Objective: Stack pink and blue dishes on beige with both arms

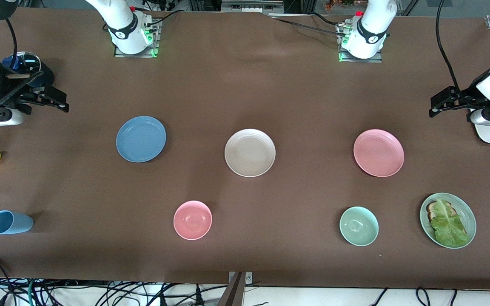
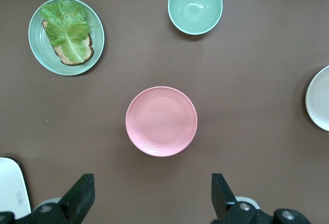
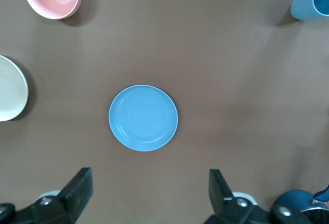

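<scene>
A brown cloth (image 1: 245, 85) is covering the whole table, with cables (image 1: 100, 293) trailing along the bottom edge of the front view. Three plates are sitting in a row mid-frame: the blue plate (image 1: 141, 139) left of centre, the beige plate (image 1: 249, 152) at centre, the pink plate (image 1: 378, 153) right of centre, all apart. The right gripper (image 1: 55, 101) is hanging at the frame's left edge, fingers spread, empty. The left gripper (image 1: 440, 102) is hovering at the right edge, likewise parted and empty.
</scene>
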{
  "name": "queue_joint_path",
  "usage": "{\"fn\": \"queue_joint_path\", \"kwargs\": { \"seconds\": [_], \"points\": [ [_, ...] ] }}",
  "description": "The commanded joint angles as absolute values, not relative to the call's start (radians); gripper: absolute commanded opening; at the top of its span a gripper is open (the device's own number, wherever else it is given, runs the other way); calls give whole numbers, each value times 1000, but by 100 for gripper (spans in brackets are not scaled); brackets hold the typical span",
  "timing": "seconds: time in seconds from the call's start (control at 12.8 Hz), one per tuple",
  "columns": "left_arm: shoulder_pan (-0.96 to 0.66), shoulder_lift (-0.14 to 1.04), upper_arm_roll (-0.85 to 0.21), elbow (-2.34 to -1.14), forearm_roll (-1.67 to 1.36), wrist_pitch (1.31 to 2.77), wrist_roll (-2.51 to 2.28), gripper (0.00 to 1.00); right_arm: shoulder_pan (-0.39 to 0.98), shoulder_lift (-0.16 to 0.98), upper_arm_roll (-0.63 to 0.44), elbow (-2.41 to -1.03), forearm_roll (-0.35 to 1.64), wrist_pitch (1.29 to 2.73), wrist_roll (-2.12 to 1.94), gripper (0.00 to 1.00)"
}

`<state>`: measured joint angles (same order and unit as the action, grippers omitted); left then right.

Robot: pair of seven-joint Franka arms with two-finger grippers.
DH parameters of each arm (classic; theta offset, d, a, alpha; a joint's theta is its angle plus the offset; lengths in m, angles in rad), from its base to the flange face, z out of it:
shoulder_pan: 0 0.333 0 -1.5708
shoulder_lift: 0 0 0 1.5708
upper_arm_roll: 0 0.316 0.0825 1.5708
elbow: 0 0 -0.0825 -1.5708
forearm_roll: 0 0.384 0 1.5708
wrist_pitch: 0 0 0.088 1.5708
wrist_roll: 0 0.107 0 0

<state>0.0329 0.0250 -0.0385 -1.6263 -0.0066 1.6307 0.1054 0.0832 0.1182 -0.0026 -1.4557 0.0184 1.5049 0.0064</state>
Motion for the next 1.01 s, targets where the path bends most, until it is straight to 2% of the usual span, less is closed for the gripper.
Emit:
{"fn": "queue_joint_path", "kwargs": {
  "seconds": [0.0,0.94],
  "points": [
    [31,20,-38,-1637,-11,1644,104,100,81,97,-2,-1473,12,1508,20,100],
    [31,23,-37,-1637,-11,1644,104,100,80,101,-9,-1476,14,1494,20,100]
  ]
}}
